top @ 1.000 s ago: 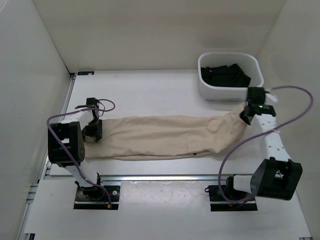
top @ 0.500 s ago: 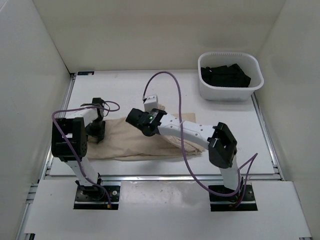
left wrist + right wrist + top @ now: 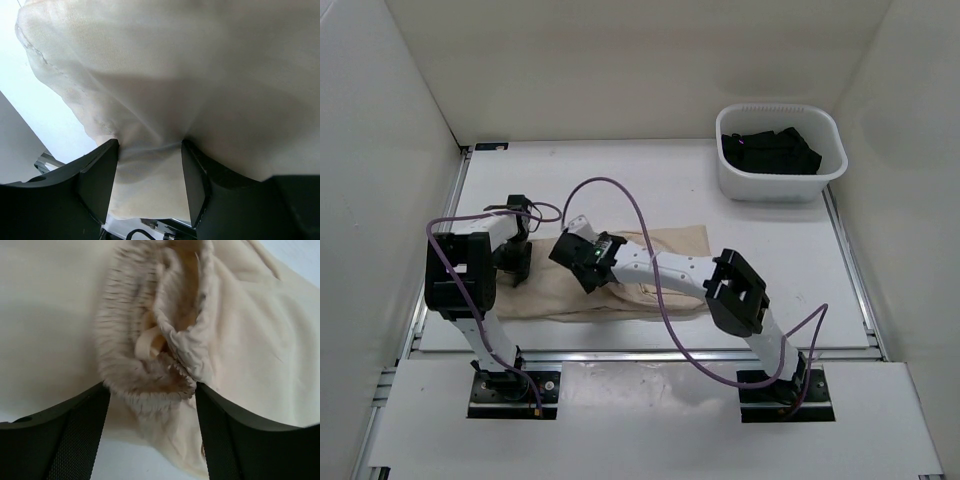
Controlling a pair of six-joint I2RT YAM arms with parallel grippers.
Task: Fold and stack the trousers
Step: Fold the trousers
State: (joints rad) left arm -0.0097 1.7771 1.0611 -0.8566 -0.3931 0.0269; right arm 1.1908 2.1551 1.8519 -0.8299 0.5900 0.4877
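**Base:** Give me a count. What's on the table?

**Op:** One white table (image 3: 620, 180). One pair of beige trousers (image 3: 542, 288) lies on it left of centre, toward the near edge. One white basket (image 3: 778, 190) sits in the far right corner, well apart from the trousers. There's a black garment (image 3: 770, 152) in it, and I can't tell if it's one piece or several.

**Base:** Arms?

**Op:** Two, with two purple cables (image 3: 603, 181), one per arm. The left arm (image 3: 460, 280) bends in over the left end of the cloth, and the left gripper (image 3: 512, 265) is at that end. The right arm (image 3: 735, 290) reaches across the table. The right gripper (image 3: 582, 268) is low over the trousers, near the left one.

**Base:** Fingers?

**Op:** On the left wrist camera I see two parted fingers (image 3: 97, 175). A fold of beige lies loose between them, and the rest of the fabric spreads above. On the right wrist camera there are two fingers (image 3: 75, 435), set wider. The gathered elastic waistband (image 3: 150, 375) is bunched between them and touches both. I read neither gripper as clamped on the trousers.

**Base:** How does the cloth lie?

**Op:** From above it's wrinkled and looks doubled. One layer shows beyond the right arm toward the middle, and another lies flat at the near left. I can't make out the two legs separately.
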